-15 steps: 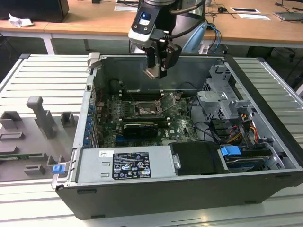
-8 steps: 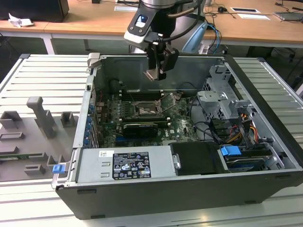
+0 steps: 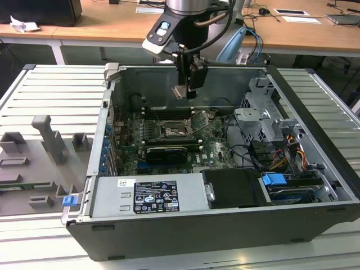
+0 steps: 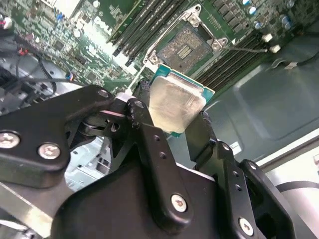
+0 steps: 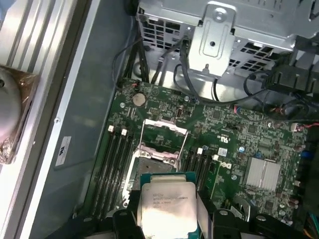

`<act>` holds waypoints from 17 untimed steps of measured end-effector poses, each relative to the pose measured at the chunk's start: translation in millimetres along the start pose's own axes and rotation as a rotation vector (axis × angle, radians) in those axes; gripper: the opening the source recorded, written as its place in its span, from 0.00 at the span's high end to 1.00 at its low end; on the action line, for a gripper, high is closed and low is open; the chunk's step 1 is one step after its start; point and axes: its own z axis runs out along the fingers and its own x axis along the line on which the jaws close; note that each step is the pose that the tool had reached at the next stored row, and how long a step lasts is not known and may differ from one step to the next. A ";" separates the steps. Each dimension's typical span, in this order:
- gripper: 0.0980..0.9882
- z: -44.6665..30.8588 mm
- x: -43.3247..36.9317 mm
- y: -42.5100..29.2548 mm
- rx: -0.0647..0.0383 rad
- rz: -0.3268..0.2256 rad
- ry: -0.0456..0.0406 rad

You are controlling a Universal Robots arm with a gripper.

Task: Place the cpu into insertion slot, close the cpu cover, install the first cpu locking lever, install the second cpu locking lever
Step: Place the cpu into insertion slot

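Silvery-beige cpu (image 4: 174,102) is pinched by two opposite edges in the gripper (image 4: 168,113), closed on it. It hangs above the insertion slot (image 4: 187,45), apart from it. The cpu cover (image 5: 164,130) stands raised and the socket is bare.

Risks, as judged:
- You cannot tell whether chip and socket sit square. A skewed descent could drop a corner onto the contacts.
- The thin edge grip may slip.

Room:
- Memory slots (image 5: 117,164) flank the socket closely on both sides.
- The raised cover and cables (image 5: 185,69) stand near.
- The case (image 3: 315,140) is open overhead.
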 end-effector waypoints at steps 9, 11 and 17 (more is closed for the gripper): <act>0.52 5.7 -0.1 -0.5 -0.001 0.031 -0.0028; 0.52 6.5 -0.1 -0.6 -0.001 0.035 -0.0030; 0.52 8.6 -0.2 -0.8 -0.001 0.056 -0.0049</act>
